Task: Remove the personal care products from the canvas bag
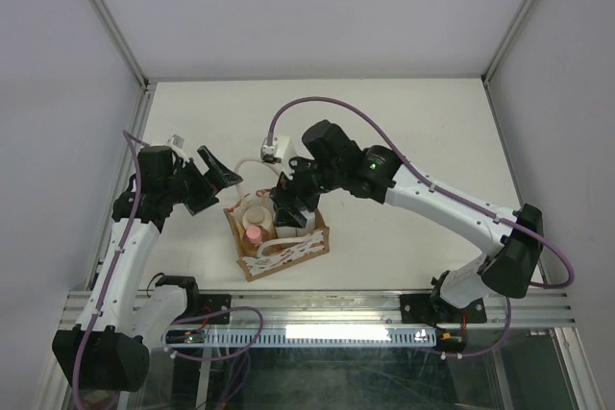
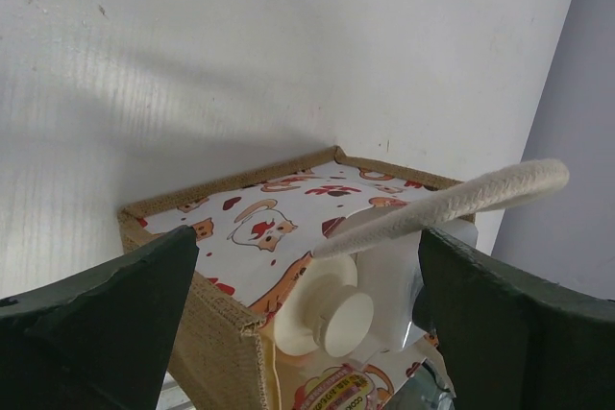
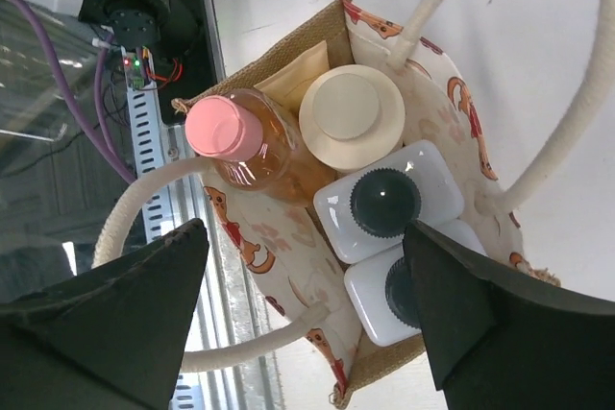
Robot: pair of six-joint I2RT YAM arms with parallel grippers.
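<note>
The canvas bag (image 1: 288,254) stands near the table's front edge with its top open. Looking down in the right wrist view, the bag (image 3: 288,57) holds the personal care products: an orange bottle with a pink cap (image 3: 227,132), a beige bottle (image 3: 351,116), and two white bottles with dark caps (image 3: 384,201) (image 3: 404,291). My right gripper (image 3: 303,319) hangs open just above the bag (image 1: 293,204), behind its near wall, with one finger over the second white bottle. To the bag's left my left gripper (image 1: 213,176) is open, facing a bag corner (image 2: 231,189) and the beige cap (image 2: 348,320).
One cream rope handle (image 2: 452,203) arches over my left gripper's right finger without being gripped. The other handle (image 3: 144,201) loops toward the aluminium rail (image 1: 317,312) at the table's front edge. White walls enclose the table on three sides.
</note>
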